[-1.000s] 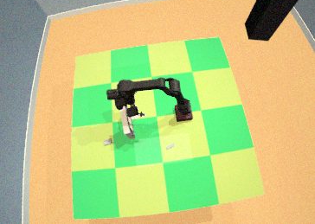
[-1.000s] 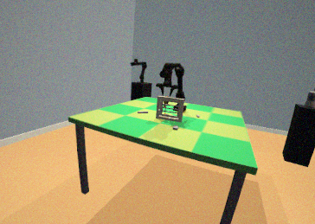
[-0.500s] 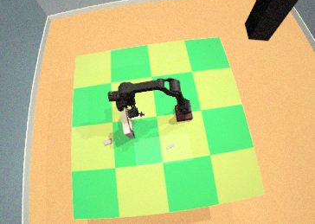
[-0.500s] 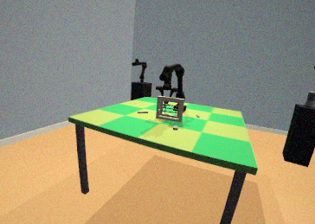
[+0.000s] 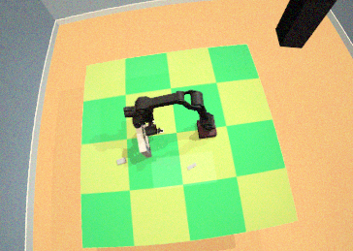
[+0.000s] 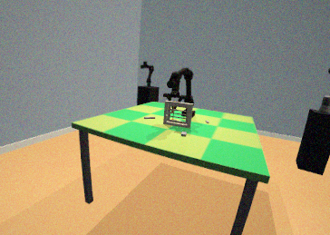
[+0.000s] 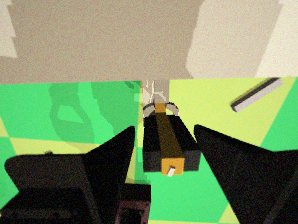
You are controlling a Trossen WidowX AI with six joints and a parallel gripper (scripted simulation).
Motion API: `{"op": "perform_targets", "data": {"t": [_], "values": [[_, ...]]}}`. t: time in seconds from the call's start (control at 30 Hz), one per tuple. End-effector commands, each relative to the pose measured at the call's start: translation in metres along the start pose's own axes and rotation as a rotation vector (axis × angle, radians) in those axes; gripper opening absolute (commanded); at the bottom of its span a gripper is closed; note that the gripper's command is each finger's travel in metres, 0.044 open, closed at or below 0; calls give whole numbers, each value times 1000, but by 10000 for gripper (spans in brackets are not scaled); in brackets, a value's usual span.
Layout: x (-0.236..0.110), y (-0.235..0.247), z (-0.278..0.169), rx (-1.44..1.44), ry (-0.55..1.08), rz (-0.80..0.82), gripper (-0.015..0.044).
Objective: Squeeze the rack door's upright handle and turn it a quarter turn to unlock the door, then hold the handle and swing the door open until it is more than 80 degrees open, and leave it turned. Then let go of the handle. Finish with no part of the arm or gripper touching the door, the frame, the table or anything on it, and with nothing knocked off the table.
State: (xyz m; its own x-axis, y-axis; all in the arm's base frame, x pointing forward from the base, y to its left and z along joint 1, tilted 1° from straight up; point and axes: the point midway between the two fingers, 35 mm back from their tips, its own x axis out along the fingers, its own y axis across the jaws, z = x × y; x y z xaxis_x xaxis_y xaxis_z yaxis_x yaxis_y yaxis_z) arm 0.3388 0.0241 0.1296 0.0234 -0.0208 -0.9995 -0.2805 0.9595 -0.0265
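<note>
The pale rack frame point(image 5: 144, 142) point(image 6: 181, 104) stands upright on the table. From above, its pale top fills the upper part of the wrist view point(image 7: 100, 40). No gap between door and frame is visible. The door's handle point(image 7: 172, 145) is black with an orange stripe and sits in front of the rack. My gripper point(image 7: 164, 129) is open and points down, with one finger on each side of the handle. Green table shows between the left finger and the handle; the right finger is very close to it, and contact cannot be told.
Small pale bars lie on the table point(image 5: 262, 87) around the rack: one bar point(image 5: 121, 161) left of it, one bar point(image 5: 191, 167) to its right in the overhead view. In the wrist view a bar point(image 7: 257, 95) lies at the right. Black pedestals point(image 5: 303, 19) point(image 6: 313, 141) stand off the table.
</note>
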Motion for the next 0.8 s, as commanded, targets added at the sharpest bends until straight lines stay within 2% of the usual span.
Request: {"op": "perform_targets", "data": {"t": [0.0, 0.2, 0.5, 0.63, 0.77], "values": [[4, 1, -1, -4, 0, 5, 246], [4, 1, -1, -4, 0, 5, 88], [4, 1, -1, -4, 0, 5, 28], [4, 1, -1, 4, 0, 5, 27], [4, 1, -1, 167, 1, 5, 27]]}}
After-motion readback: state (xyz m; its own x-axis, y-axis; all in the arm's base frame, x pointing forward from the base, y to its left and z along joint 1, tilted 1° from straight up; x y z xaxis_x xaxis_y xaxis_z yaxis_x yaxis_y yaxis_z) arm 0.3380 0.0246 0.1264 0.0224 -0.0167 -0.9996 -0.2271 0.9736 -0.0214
